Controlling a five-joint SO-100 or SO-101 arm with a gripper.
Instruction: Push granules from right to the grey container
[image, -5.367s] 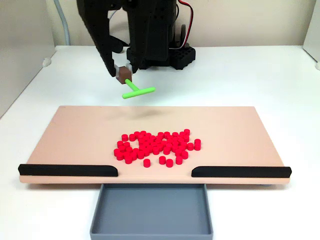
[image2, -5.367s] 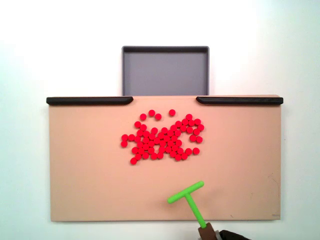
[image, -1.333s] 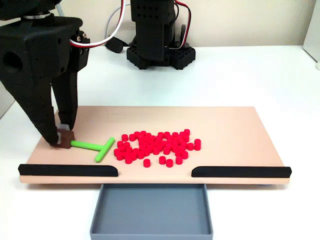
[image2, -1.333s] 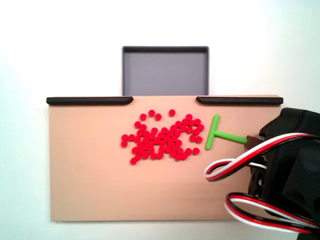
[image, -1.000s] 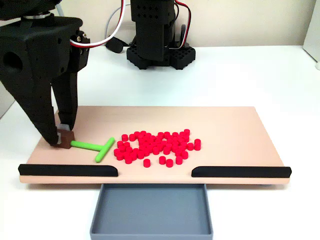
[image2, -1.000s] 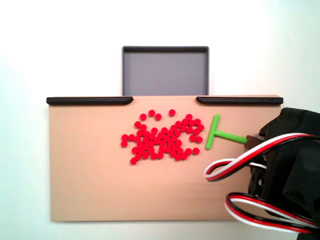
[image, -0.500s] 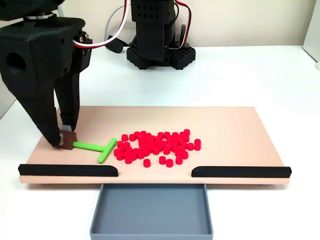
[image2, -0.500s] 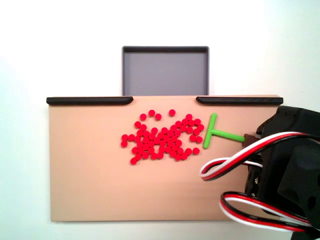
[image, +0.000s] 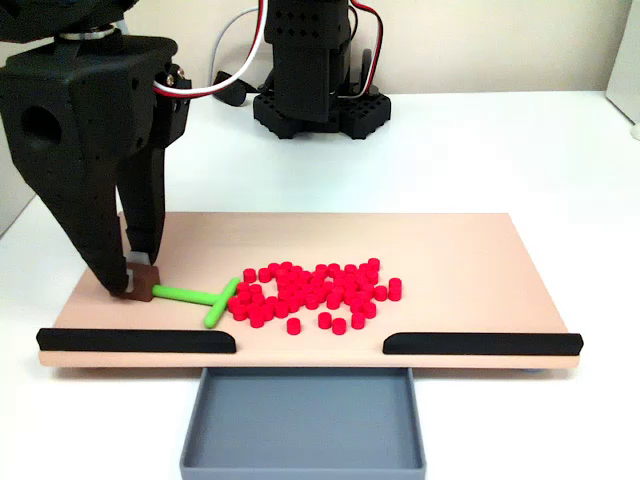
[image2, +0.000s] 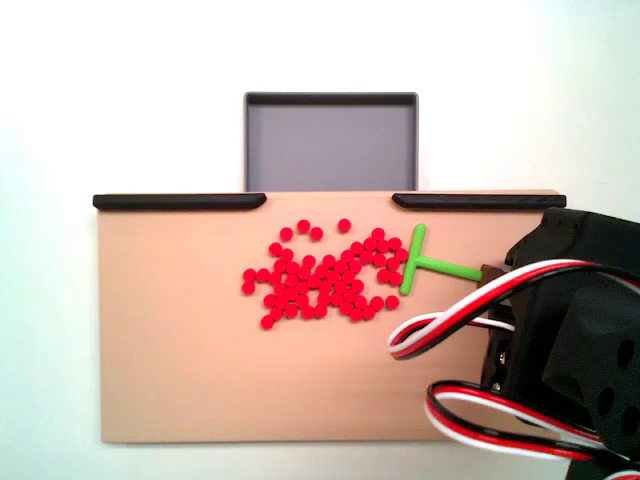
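Many small red granules (image: 312, 290) (image2: 325, 272) lie clustered on the tan board (image: 460, 250) (image2: 180, 340). My gripper (image: 139, 283) (image2: 492, 272) is shut on the brown handle block of a green T-shaped stick (image: 200, 296) (image2: 428, 262). The stick's crossbar touches the edge of the cluster, at its left in a fixed view and at its right in the view from above. The grey container (image: 303, 422) (image2: 330, 140) sits empty just off the board's edge, at the gap between two black strips.
Black edge strips (image: 135, 340) (image: 482, 343) line the board's side toward the container. The arm's base (image: 315, 70) stands behind the board. Red, white and black cables (image2: 470, 315) hang over the board's right part in the view from above.
The gripper has slid the green stick toward the granules; the crossbar now presses against the cluster's edge. The granules have barely shifted.
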